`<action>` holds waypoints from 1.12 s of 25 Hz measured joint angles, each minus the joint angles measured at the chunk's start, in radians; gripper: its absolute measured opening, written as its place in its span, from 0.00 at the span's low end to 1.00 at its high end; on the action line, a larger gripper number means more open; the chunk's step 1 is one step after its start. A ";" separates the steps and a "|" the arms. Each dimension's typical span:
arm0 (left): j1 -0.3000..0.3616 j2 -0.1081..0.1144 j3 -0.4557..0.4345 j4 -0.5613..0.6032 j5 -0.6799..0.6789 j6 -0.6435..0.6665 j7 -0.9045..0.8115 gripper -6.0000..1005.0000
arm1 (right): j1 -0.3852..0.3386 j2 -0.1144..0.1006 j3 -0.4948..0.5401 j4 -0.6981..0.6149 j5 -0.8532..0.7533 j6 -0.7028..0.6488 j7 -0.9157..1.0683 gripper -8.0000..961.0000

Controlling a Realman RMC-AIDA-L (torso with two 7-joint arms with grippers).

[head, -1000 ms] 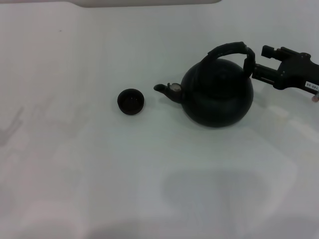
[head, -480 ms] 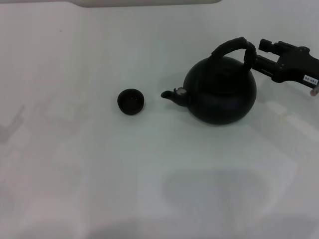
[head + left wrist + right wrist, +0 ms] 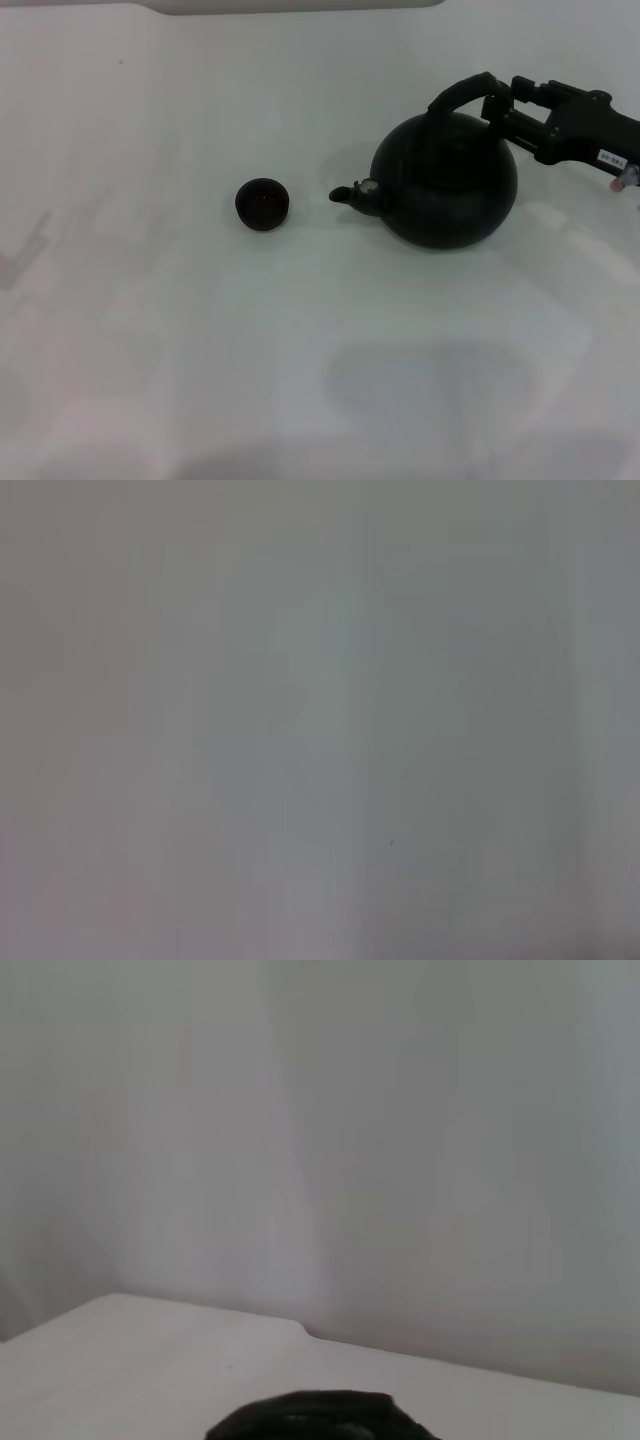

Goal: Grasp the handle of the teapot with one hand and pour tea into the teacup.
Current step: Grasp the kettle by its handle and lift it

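Your round, dark, cast-iron-looking teapot [image 3: 446, 186] sits on the smooth white table [image 3: 200, 350], its short spout with the pale spot aimed at the teacup [image 3: 262, 204]. That tiny bowl-shaped cup stands well apart from the spout, with bare table all round it. The right gripper [image 3: 497, 103] is closing on the thick arched handle [image 3: 462, 93], at the end away from the spout.
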State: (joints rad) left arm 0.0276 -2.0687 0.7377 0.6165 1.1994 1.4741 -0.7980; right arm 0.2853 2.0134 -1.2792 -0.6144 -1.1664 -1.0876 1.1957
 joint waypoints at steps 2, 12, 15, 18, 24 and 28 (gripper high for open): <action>-0.001 0.000 0.000 0.000 0.000 0.000 0.000 0.87 | 0.003 0.000 -0.019 0.010 0.033 0.000 -0.025 0.55; -0.001 0.000 0.000 0.001 -0.001 0.000 0.000 0.87 | 0.019 0.001 -0.031 0.038 0.065 0.009 -0.048 0.55; -0.001 0.000 0.000 0.002 -0.001 0.000 0.000 0.87 | 0.019 0.001 -0.031 0.041 0.063 0.011 -0.048 0.54; 0.000 0.000 0.000 0.004 -0.002 0.000 -0.002 0.87 | 0.020 0.000 -0.032 0.045 0.060 0.016 -0.048 0.49; -0.002 0.000 0.000 0.007 -0.002 0.000 -0.003 0.87 | 0.016 -0.001 -0.051 0.045 0.060 0.030 -0.060 0.41; -0.008 0.001 0.000 0.007 -0.002 0.000 -0.003 0.87 | 0.016 0.000 -0.056 0.045 0.059 0.031 -0.090 0.34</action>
State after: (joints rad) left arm 0.0198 -2.0682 0.7378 0.6237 1.1976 1.4741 -0.8013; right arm 0.3012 2.0135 -1.3347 -0.5691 -1.1071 -1.0562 1.1055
